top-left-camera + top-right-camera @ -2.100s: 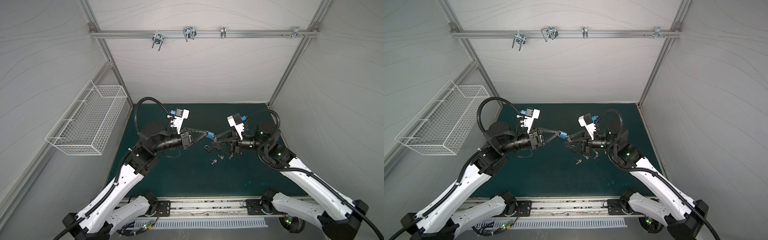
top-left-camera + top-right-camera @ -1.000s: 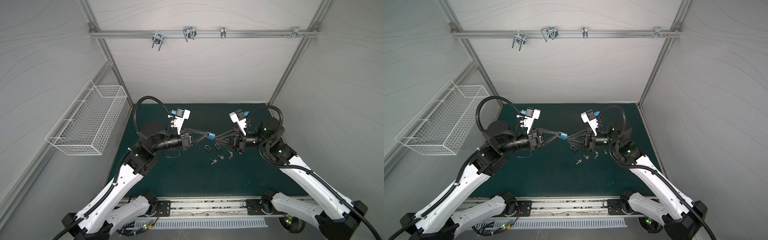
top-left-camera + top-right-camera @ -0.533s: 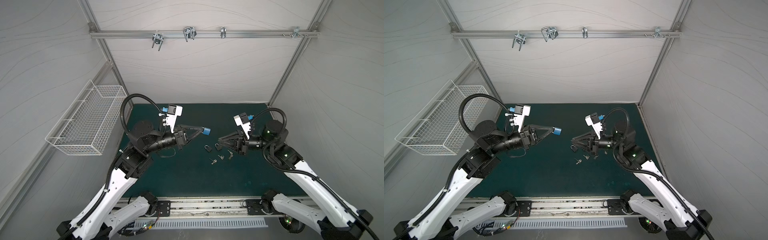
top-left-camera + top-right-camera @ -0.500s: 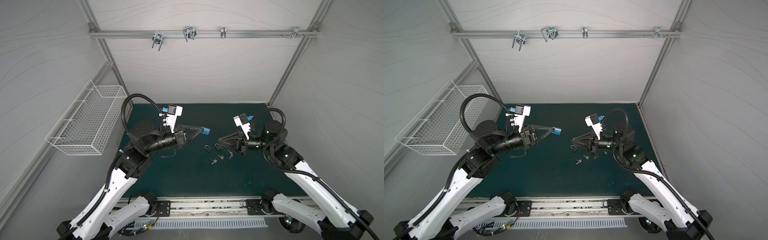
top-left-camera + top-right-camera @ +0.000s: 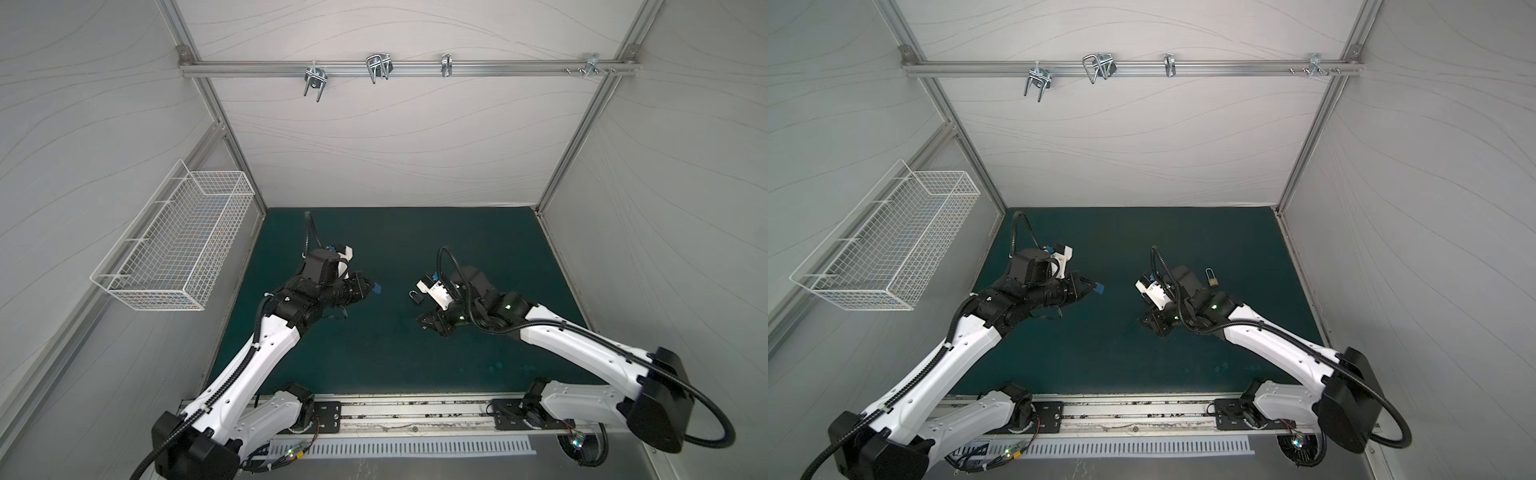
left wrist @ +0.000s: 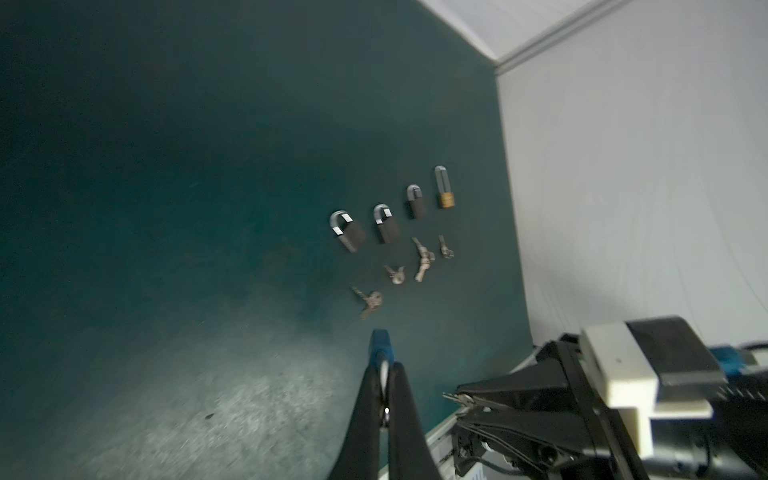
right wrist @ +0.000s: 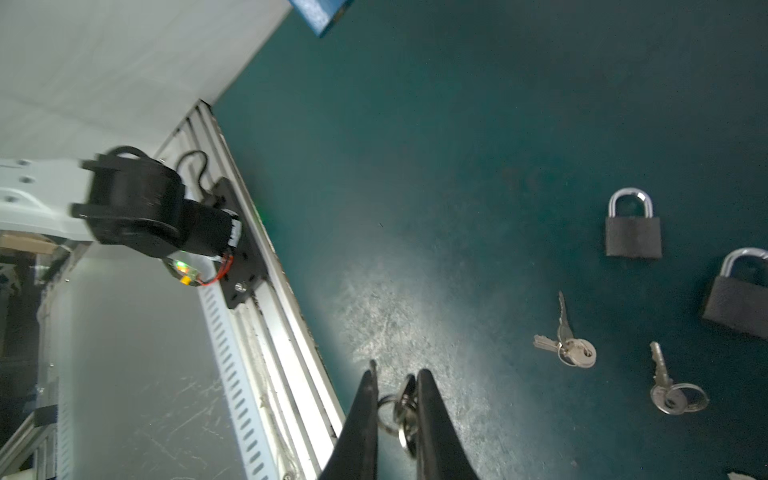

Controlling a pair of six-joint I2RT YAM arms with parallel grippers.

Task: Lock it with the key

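Teal scuffed desk point(image 5: 374, 353), white walls point(image 5: 374, 145); left end effector point(image 6: 384, 368) pinches blue lock point(image 6: 380, 343), right end effector point(image 7: 395, 374) clamps metal key bunch point(image 7: 403, 401).

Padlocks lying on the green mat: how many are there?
4, in one row: a dark padlock, a second dark padlock, a third dark padlock, then a brass padlock. The blue block in the left tool might be a fifth.

I work in a robot lab cell: white panel walls point(image 5: 374, 145), aluminium rail point(image 5: 498, 70) with hooks point(image 5: 377, 66), wire basket point(image 5: 178, 245), green mat point(image 5: 395, 353).
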